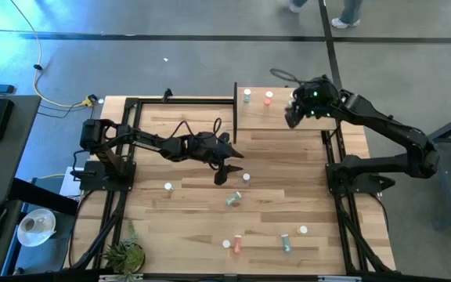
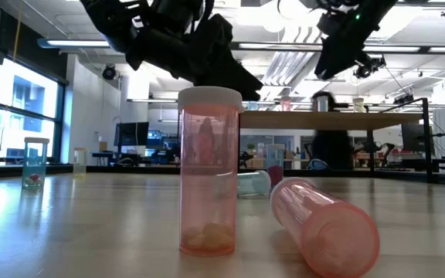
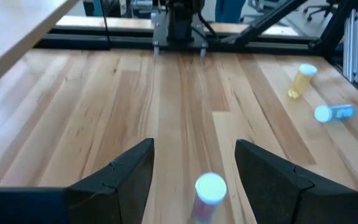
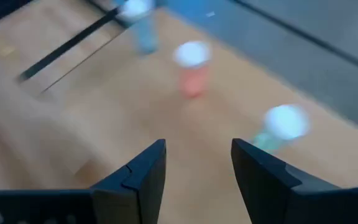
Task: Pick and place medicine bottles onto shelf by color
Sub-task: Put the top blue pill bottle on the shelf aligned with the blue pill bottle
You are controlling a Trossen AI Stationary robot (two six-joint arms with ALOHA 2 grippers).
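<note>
The shelf (image 1: pixel 265 117) stands at the table's far edge, right of centre. Four upright white-capped medicine bottles stand on it: blue (image 4: pixel 138 22), red (image 4: pixel 192 67), green and yellow. My right gripper (image 4: pixel 197 146) hovers part open above the shelf (image 4: pixel 104 124), just short of them, touching nothing. My left gripper (image 3: pixel 194 146) is part open well above the table's middle (image 1: pixel 224 174). A blue bottle with red contents and a white cap (image 3: pixel 209 191) stands upright on the table below and beyond its fingertips, untouched. More bottles are scattered on the table.
A yellow bottle (image 3: pixel 302 79) and a blue one lying on its side (image 3: pixel 333 112) are beyond the left gripper. Near the table's front edge one red bottle stands (image 2: pixel 209 174) and another lies (image 2: pixel 323 224). A green one (image 1: pixel 233 200) lies mid-table. A small plant (image 1: pixel 124 252) sits at the near left corner.
</note>
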